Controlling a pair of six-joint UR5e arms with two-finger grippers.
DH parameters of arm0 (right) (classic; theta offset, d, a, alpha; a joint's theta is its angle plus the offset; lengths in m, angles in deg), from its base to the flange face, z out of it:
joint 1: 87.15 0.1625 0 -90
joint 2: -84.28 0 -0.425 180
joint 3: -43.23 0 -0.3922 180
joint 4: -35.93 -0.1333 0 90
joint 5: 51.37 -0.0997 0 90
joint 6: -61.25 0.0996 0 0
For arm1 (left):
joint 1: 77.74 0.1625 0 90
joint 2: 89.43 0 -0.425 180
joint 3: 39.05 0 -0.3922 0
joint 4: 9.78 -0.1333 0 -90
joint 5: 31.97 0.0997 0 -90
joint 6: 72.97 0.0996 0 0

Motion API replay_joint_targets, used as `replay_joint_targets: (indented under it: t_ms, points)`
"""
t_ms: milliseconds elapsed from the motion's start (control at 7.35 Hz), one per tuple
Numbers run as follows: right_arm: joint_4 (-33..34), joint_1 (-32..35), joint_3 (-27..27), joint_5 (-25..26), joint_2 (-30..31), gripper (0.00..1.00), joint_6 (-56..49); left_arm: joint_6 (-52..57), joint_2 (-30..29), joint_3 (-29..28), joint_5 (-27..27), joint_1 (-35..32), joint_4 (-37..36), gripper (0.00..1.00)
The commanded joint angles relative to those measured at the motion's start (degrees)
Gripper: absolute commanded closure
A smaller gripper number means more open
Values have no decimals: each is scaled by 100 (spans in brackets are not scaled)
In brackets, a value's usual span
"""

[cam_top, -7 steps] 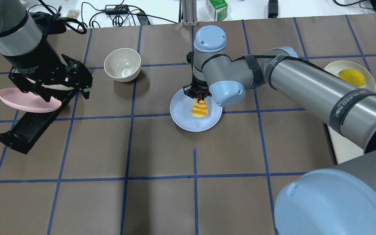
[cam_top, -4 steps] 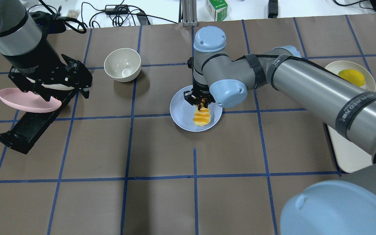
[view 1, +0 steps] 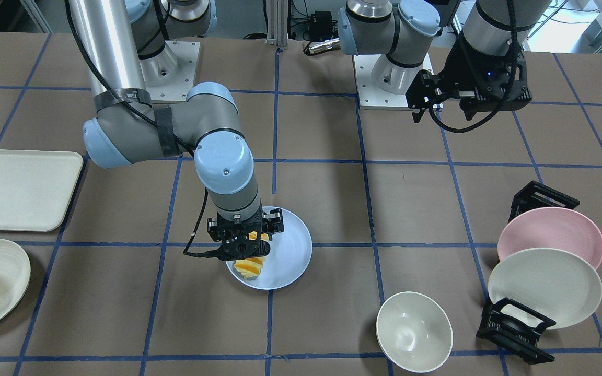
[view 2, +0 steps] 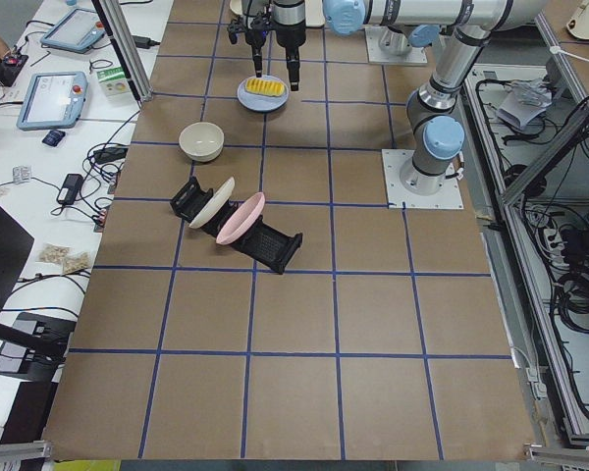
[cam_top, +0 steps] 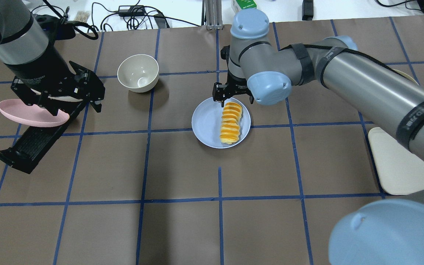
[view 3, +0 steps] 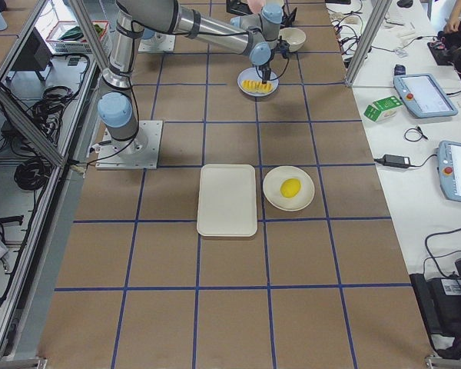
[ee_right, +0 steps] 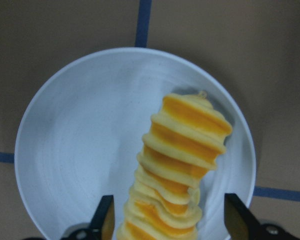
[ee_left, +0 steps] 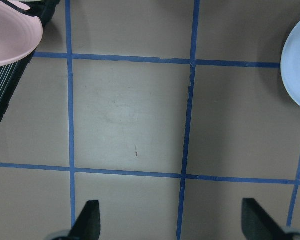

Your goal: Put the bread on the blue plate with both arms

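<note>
Right tool (ee_right: 169,222) has lifted off, spread, empty; ridged bread (cam_top: 230,123) lies on matte blue plate (cam_top: 206,121); left tool (ee_left: 171,220) spread, empty.

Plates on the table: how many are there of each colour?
Blue plate: 1
Pink plate: 1
Cream-white plates: 2, the racked plate and the lemon plate
Total: 4
</note>
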Motion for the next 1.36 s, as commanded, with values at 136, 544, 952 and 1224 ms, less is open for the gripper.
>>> replay_joint_targets:
  t_ms: [136,544,952,1224]
  points:
    - [-1252,-609,-236,529,946,0,-503,2,26,-12,11,0,-3,0]
    - [-1555,-644,288,522,2038,0,-494,-7,70,-30,-15,0,-213,0]
    - [-1633,-609,213,995,2172,0,-512,-7,69,-30,-68,53,-214,0]
    - [-1625,-626,168,918,2119,0,-503,-103,87,5,-50,26,-223,0]
